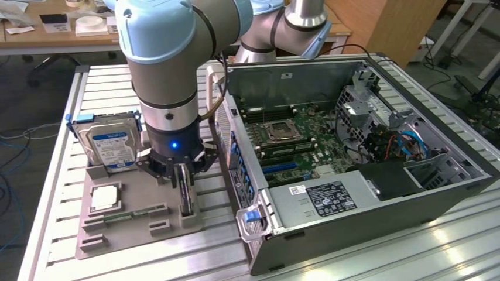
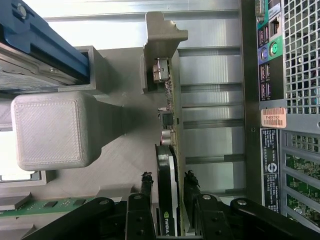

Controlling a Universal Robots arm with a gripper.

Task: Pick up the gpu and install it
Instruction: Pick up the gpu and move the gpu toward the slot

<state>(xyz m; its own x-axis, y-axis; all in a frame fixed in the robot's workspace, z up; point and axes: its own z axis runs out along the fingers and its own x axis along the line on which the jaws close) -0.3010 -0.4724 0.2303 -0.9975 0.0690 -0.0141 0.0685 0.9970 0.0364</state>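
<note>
The gpu (image 1: 187, 202) is a thin dark card standing on edge in a slot of the grey holder tray (image 1: 133, 237), beside the open computer case (image 1: 375, 193). My gripper (image 1: 184, 175) hangs straight down over it, one finger on each side of the card. In the wrist view the gpu (image 2: 168, 165) runs lengthwise away from the gripper (image 2: 167, 185), its pale metal bracket (image 2: 162, 37) at the far end. The black fingers (image 2: 146, 185) stand part open on either side of the card, which still sits in its slot.
A silver hard drive (image 1: 109, 146) with a blue-white label stands at the tray's back. A processor (image 1: 105, 198) and a green memory stick (image 1: 129, 215) lie on the tray. The case's motherboard (image 1: 289, 140) is exposed, with its perforated wall (image 1: 226, 134) right beside the arm.
</note>
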